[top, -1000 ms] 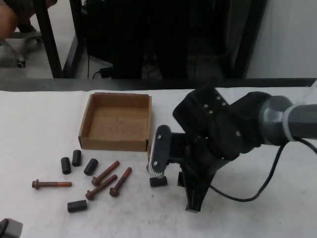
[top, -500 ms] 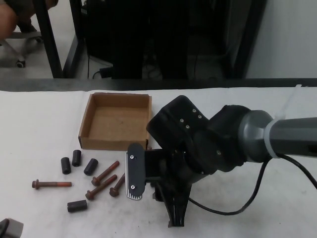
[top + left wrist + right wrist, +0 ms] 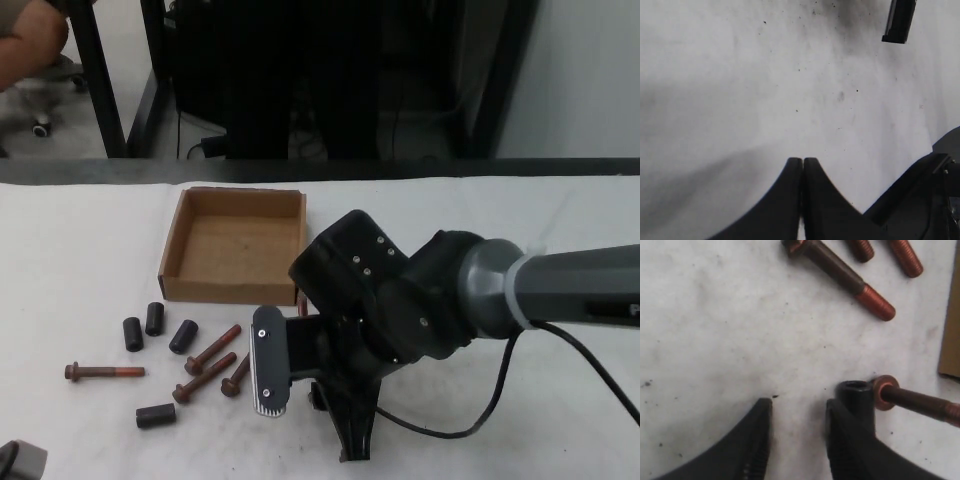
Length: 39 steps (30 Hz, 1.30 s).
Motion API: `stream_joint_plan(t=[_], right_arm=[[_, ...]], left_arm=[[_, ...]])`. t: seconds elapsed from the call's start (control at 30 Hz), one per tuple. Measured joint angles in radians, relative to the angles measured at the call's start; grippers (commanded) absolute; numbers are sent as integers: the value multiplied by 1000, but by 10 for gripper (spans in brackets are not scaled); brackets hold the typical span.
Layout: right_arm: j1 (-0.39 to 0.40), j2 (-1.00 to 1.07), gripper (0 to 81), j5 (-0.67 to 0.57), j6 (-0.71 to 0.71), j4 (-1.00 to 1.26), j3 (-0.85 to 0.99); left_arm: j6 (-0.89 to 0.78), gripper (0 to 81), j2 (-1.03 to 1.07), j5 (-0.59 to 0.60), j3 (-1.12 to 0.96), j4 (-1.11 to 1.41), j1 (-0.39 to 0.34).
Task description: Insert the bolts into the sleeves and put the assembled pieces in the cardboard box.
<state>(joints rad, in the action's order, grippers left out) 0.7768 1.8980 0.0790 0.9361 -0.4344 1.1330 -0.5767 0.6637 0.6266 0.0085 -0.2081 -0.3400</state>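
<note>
The open cardboard box (image 3: 235, 245) sits at the back left of the white bench. In front of it lie several rusty bolts (image 3: 212, 349) and several short black sleeves (image 3: 154, 318). My right gripper (image 3: 310, 405) hangs low over the bench, right of the bolts, open and holding nothing. In the right wrist view one black sleeve (image 3: 856, 399) stands right beside a finger (image 3: 845, 440), outside the gap of the right gripper (image 3: 797, 440). A bolt (image 3: 915, 402) lies with its head against that sleeve. My left gripper (image 3: 802, 161) is shut and empty over bare bench.
More bolts (image 3: 840, 277) lie just beyond the right gripper. The box's edge (image 3: 951, 315) is close by. A cable (image 3: 470, 425) trails from the right arm over the bench. A dark finger-like part (image 3: 898, 22) shows farther off in the left wrist view.
The right arm has swung left and toward the bench's near edge, bringing its open gripper down beside the bolts. In the last half second it barely shifted.
</note>
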Motion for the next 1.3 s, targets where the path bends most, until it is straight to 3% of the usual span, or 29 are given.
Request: stream_joint_plan(t=[0.43,1.3], right_arm=[[-9,18,347,111,5,0,57],[-45,56,347,79,58,0,78]], left_arm=[[0,8,0,0,0,0,0],[0,8,0,0,0,0,0]])
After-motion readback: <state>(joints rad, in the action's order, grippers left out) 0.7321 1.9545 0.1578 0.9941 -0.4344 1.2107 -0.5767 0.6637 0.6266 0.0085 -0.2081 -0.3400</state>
